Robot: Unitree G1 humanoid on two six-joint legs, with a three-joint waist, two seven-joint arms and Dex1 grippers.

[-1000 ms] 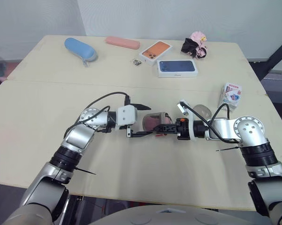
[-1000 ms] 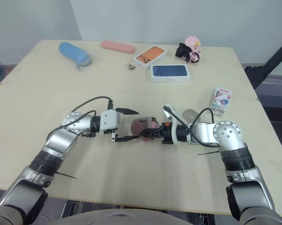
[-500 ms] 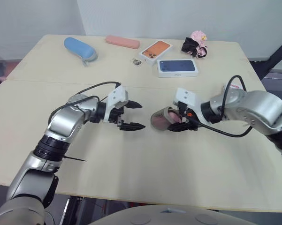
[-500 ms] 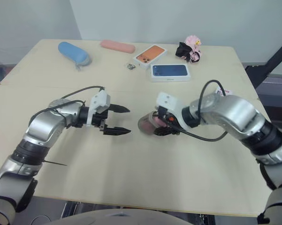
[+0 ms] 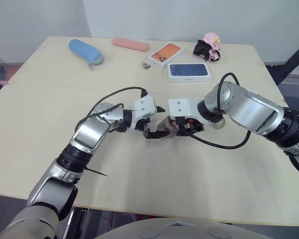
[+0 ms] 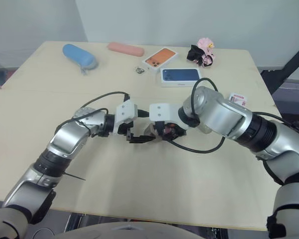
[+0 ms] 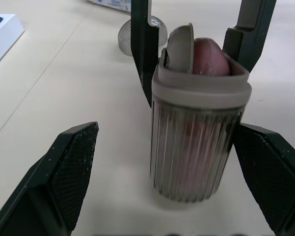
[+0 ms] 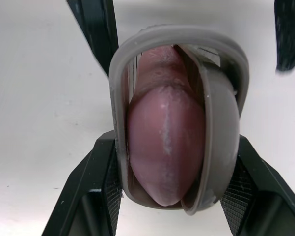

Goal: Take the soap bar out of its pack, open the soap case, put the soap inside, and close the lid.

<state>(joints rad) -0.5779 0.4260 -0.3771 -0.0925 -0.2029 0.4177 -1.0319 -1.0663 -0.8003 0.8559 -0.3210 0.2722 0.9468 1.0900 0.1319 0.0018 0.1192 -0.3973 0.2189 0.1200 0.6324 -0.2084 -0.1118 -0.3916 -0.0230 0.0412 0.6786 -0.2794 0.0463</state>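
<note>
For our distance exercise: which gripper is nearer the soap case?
Right. The right gripper clamps the soap case between its fingers; the left gripper has open fingers that only flank it.

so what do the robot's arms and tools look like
The left arm and right arm are silver-grey metal segments with black bands at the joints. A black cable loops along each to a white boxy wrist housing. The left tool and right tool each have two black fingers with fine-textured inner pads.

Arms reach inward; left tool (image 7: 166,127) spread wide, facing the clamped right tool (image 8: 173,137).
</note>
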